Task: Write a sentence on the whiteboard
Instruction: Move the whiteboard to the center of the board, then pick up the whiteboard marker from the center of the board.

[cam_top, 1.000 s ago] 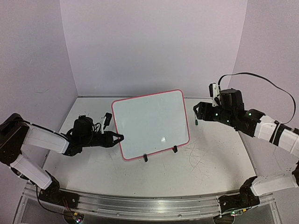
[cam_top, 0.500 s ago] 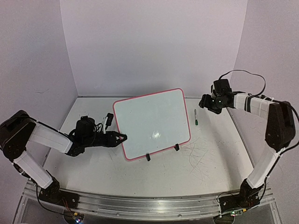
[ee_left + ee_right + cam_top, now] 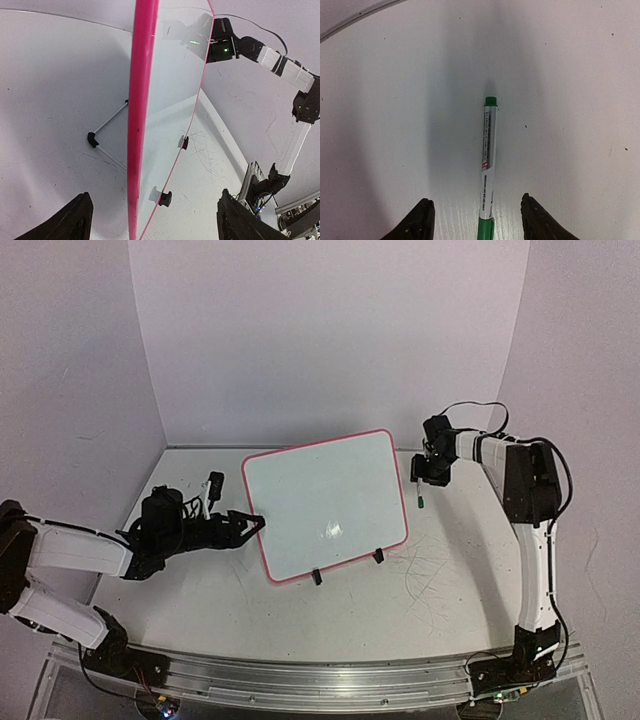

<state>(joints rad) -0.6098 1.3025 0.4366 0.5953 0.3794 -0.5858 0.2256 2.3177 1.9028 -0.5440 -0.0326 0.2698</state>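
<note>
Whiteboard (image 3: 325, 500) stands mid-worktop (image 3: 455, 580), leaning back on two black clip feet (image 3: 312, 578). Face blank, no sentence on it yet. Left pincer (image 3: 252, 524) sits level at the board's left pink rim, fingers apart with the rim between them, not clamped; probably placed to steady the board for writing. Right pincer (image 3: 425, 478) hangs over a green marker (image 3: 488, 160) lying flat just off the board's right edge, fingers apart on either side, not touching. Bare worktop around the marker; the board's rim is the nearest obstacle.
</note>
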